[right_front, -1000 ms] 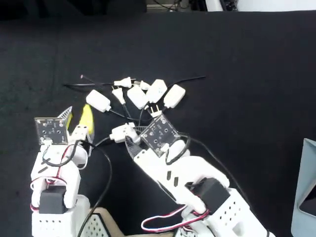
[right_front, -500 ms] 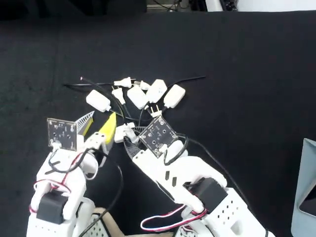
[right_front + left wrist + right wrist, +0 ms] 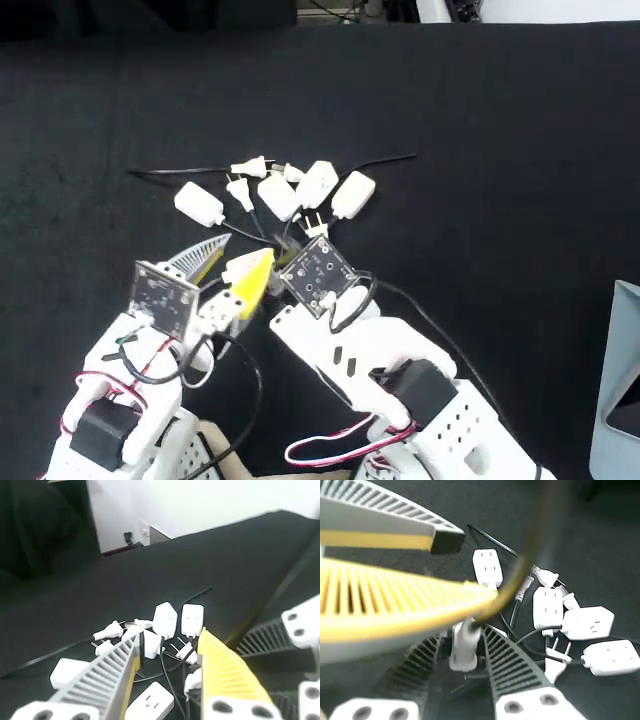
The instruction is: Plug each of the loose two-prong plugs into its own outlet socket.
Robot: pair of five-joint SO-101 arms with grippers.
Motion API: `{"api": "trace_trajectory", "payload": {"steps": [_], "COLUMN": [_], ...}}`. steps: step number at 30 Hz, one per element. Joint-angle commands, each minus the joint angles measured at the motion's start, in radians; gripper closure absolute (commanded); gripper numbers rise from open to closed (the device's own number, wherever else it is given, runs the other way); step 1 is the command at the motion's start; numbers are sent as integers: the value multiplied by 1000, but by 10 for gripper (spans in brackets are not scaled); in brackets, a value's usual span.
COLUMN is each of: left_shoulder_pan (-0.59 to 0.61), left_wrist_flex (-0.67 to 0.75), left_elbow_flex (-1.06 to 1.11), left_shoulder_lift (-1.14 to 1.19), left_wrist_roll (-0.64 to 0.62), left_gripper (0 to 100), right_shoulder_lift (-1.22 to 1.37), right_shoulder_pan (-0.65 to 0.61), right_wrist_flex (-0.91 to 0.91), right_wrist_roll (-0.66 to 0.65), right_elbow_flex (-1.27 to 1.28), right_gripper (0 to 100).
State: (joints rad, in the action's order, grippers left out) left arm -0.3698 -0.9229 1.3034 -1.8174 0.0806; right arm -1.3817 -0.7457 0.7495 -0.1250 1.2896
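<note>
My right tool (image 3: 465, 639) is clamped on a white two-prong plug (image 3: 463, 652), with a grey ribbed finger pressing on each side of its body. A dark cord (image 3: 520, 570) leads away from the plug's end. My left tool (image 3: 250, 246) is partly open and grips nothing. It has one yellow finger (image 3: 248, 275) and one white ribbed finger (image 3: 200, 255).

In the right wrist view the yellow finger passes just over the held plug, and I cannot tell whether they touch.

Most of the other task pieces lie in a loose cluster on the black surface (image 3: 500, 150), beyond both tools. From my left tool in the high view, a lone socket (image 3: 198, 204) lies at eleven o'clock. It is a small white block. Three more sockets (image 3: 316, 183) of the same kind fan out close together between one and two o'clock. Small white loose plugs (image 3: 248, 166) with short metal prongs lie around twelve o'clock, just beside those sockets. The nearest loose plug (image 3: 313, 222) sits at two o'clock, close to my right arm's camera board (image 3: 320, 272).

Thin black cords (image 3: 170, 173) thread through the whole cluster, crossing between the sockets and both tools. A grey-blue box (image 3: 625, 380) stands at the surface's edge toward four o'clock, well apart from everything else.
</note>
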Motion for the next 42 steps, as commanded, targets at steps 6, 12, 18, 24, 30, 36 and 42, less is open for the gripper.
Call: {"api": "trace_trajectory", "payload": {"steps": [6,12,18,24,30,36,42], "left_shoulder_pan": [-91,41,311,372,329,285,217], "left_wrist_flex": [-77,-75,-110,-189,-196,-189,-195], "left_elbow_flex": [-64,-67,-38,5,44,-76,-252], "left_shoulder_lift": [-5,-5,-3,-2,29,322,692], "left_wrist_roll": [103,95,101,252,373,390,423], "left_gripper": [810,812,809,808,808,808,808], "right_shoulder_lift": [-10,-2,-1,-1,-1,-1,-1], "right_shoulder_pan": [-12,5,155,284,379,431,436], "right_wrist_flex": [-17,-15,49,78,72,71,72], "right_wrist_roll": [0,9,63,84,107,107,107], "right_elbow_flex": [-5,-5,-18,-7,44,70,85], "right_gripper": [987,987,987,987,986,986,986]}}
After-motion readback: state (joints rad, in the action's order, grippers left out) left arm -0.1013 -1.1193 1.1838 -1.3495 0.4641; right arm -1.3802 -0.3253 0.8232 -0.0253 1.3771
